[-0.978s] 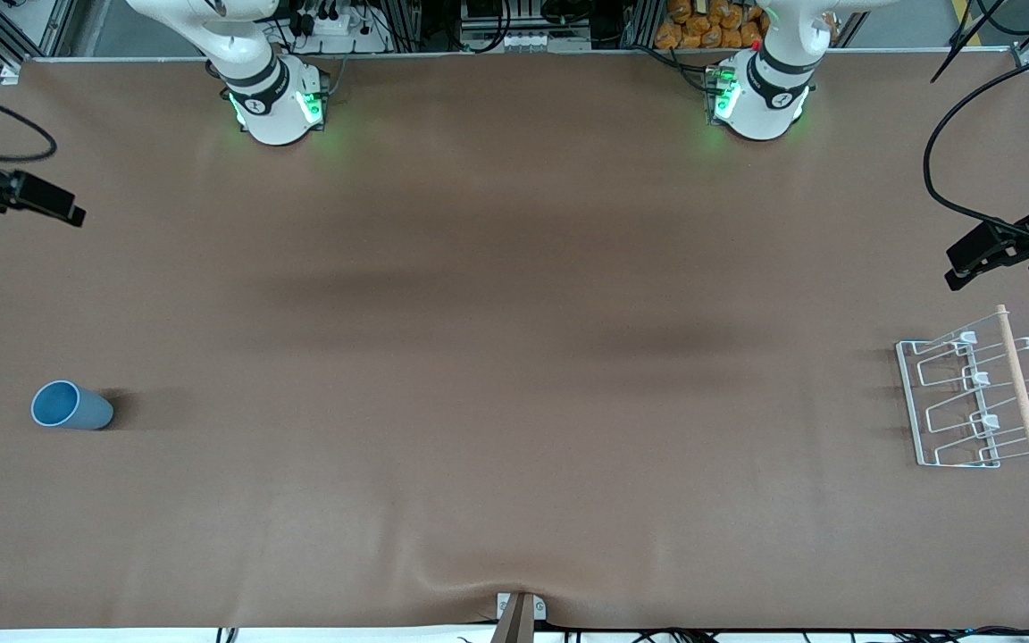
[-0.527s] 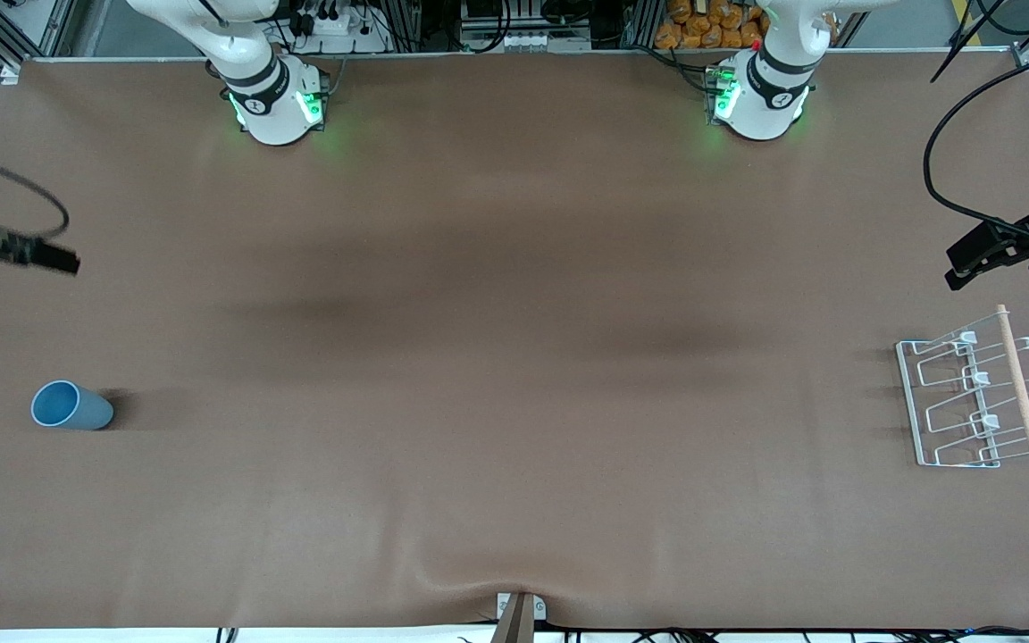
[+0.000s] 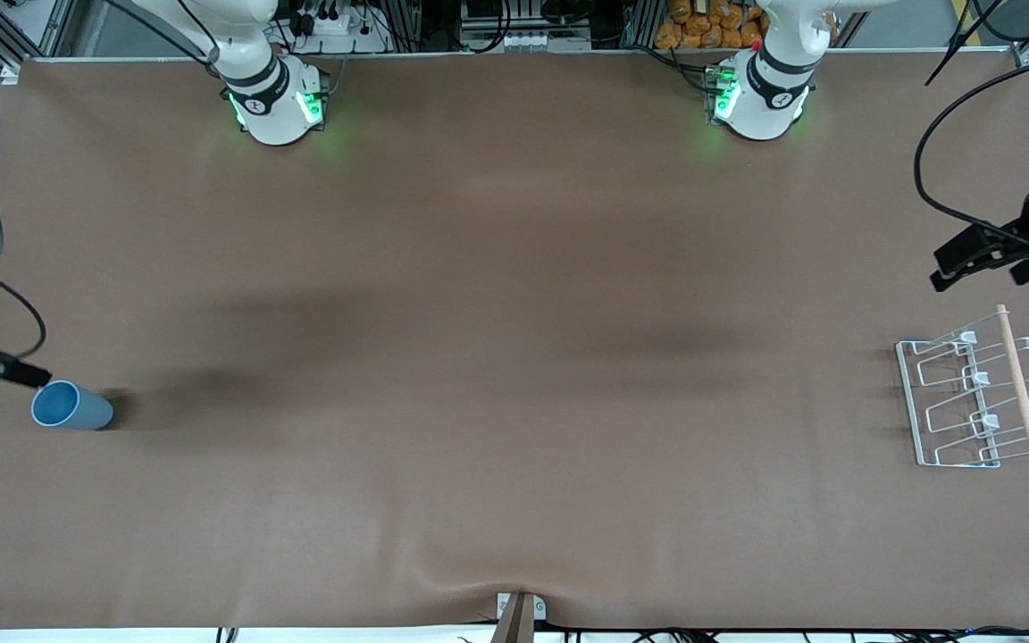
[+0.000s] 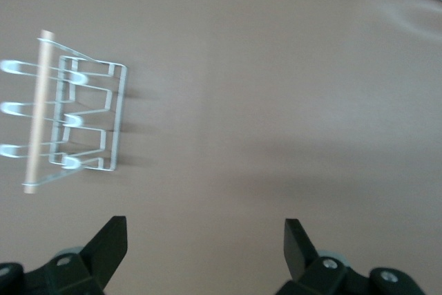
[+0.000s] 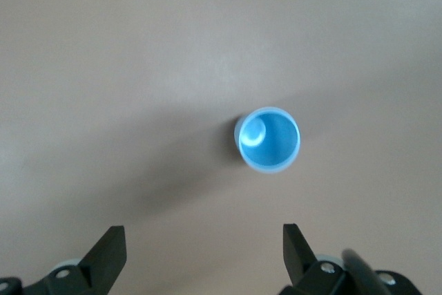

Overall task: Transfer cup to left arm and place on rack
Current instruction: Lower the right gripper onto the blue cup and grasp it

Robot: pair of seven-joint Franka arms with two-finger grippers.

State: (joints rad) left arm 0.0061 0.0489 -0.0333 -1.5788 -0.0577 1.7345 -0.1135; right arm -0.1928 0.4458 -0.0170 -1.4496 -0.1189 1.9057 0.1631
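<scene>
The cup (image 5: 268,139), upright on the counter (image 3: 514,357) at the right arm's end, looks light, stiff and slick, so the right gripper (image 5: 200,253) above it, fingers spread and empty, should pinch its wall; the left gripper (image 4: 206,250), also spread, waits near the rack (image 3: 970,393).

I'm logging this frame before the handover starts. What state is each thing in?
cup: upright on the table, mouth up, empty, ungrasped.
rack: on the table, nothing on it.
right claw: open, above the cup, not touching it.
left claw: open, holding nothing, beside the rack; that arm waits.
</scene>
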